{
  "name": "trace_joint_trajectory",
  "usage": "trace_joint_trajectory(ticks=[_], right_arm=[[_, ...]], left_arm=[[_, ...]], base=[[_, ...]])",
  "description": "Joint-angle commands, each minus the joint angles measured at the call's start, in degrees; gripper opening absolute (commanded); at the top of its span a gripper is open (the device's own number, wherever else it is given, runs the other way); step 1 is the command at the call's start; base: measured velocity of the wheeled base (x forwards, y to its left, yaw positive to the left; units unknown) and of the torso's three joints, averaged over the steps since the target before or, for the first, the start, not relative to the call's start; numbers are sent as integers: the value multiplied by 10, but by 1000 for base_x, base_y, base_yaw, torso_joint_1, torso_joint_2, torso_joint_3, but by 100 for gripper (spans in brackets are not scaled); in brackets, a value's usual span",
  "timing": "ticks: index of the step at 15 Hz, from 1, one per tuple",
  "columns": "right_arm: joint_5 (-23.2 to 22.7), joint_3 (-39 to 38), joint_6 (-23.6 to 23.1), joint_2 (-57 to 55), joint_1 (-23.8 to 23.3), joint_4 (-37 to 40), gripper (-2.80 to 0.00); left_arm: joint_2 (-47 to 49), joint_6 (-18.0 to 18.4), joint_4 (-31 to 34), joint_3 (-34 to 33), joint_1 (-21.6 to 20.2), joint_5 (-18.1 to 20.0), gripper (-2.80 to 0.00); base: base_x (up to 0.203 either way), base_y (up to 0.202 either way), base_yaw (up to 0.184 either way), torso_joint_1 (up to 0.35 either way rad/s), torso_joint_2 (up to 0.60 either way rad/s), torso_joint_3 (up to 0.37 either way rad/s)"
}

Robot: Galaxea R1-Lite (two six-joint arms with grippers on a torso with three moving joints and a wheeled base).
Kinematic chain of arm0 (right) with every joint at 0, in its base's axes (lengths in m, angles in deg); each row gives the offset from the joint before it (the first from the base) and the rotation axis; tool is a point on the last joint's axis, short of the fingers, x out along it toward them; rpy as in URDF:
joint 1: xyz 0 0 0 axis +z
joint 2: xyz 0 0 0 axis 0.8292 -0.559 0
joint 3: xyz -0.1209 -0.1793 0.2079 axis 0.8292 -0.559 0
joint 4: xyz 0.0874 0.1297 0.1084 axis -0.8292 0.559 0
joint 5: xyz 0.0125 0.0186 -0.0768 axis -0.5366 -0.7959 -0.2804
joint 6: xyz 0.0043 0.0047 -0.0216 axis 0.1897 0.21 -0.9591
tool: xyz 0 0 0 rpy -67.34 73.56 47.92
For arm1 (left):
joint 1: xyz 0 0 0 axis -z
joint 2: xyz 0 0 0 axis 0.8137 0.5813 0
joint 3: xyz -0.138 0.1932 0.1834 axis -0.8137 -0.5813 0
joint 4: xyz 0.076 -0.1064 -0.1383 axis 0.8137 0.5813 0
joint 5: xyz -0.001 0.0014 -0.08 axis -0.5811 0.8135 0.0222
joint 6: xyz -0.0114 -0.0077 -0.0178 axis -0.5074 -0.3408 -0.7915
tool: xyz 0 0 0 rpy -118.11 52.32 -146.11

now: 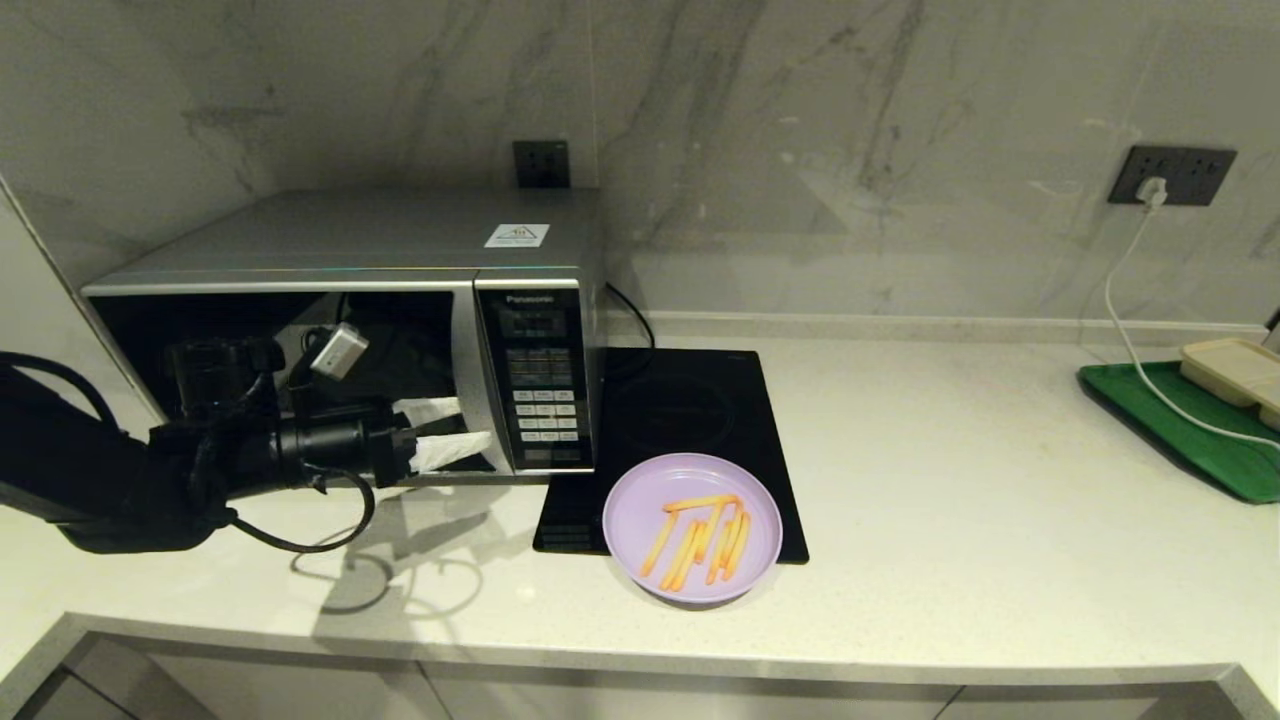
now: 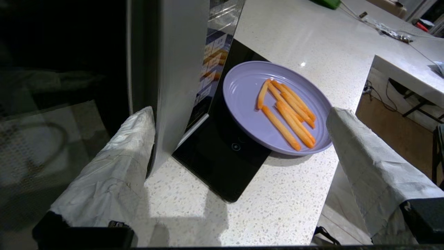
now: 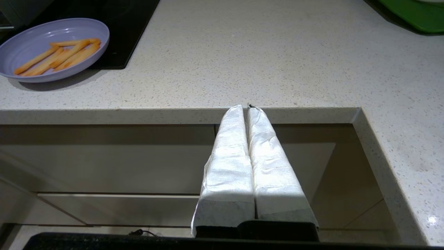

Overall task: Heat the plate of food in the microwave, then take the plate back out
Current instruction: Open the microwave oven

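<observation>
The silver microwave (image 1: pixel 400 240) stands at the back left, its dark glass door looking shut. My left gripper (image 1: pixel 445 430) is open at the door's right edge, low down. In the left wrist view one wrapped finger (image 2: pixel 118 163) lies against the dark glass and the silver handle strip (image 2: pixel 180 69) stands just inside it; the other finger (image 2: pixel 364 156) is far off. The lilac plate (image 1: pixel 630 510) of fries (image 1: pixel 705 535) rests on the front of the black cooktop (image 1: pixel 690 410), overhanging onto the counter. My right gripper (image 3: pixel 247 107) is shut and empty, below the counter's front edge.
A green tray (image 1: pixel 1200 430) with a beige compartment tray (image 1: pixel 1235 370) sits at the far right. A white cable (image 1: pixel 1125 300) runs from the wall socket to it. The counter's front edge (image 3: pixel 173 114) lies just ahead of the right gripper.
</observation>
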Motion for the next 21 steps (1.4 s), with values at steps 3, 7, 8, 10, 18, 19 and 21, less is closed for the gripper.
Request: trace_joint_trajectory(ticks=[3,7,8,10,18,19,21], right_arm=[[0,0,1,0,0,0,-280],[0,0,0,0,0,0,-280],[0,0,0,0,0,0,-280],[0,0,1,0,0,0,-280],[0,0,0,0,0,0,-280],[0,0,0,0,0,0,-280],[0,0,1,0,0,0,-280]], left_arm=[[15,-5,-2,10,1,3,0],[33,-17,-3,25,-1,3,0],[37,-20,-4,30,0,3,0],[50,-26,-4,41,0,3,0],[50,-63,-4,66,2,44,0],[52,-63,-4,71,2,44,0],[57,-64,-4,75,2,51,0]], base=[[0,0,0,0,0,0],[0,0,0,0,0,0],[0,0,0,0,0,0],[0,0,0,0,0,0],[0,0,0,0,0,0],[0,0,0,0,0,0],[0,0,0,0,0,0]])
